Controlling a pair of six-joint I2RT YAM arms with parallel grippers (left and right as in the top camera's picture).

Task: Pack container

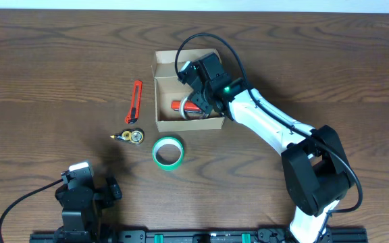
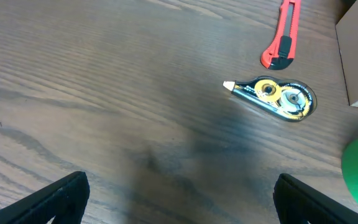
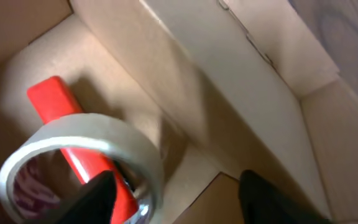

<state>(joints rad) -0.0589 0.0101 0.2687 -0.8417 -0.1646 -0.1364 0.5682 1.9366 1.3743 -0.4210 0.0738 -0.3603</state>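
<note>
Two end effectors, both open and gripping nothing. The right end effector (image 3: 176, 202) is hovering inside the container (image 1: 181, 124), straight above one clear tape roll (image 3: 73, 155) and one red tool (image 3: 51, 99). Waiting outside on the tabletop (image 1: 46, 81): one green roll (image 1: 168, 152) near the box front, one correction tape (image 1: 131, 136), and one red cutter (image 1: 134, 102) lying lengthwise along its left wall. The left end effector (image 2: 180, 193) is idling farther off.

One container (image 1: 188, 123), one green tape roll (image 1: 168, 152), one clear tape roll (image 3: 79, 155), one box cutter (image 1: 134, 102), one correction-tape dispenser (image 1: 131, 137), one red item (image 3: 53, 101).
</note>
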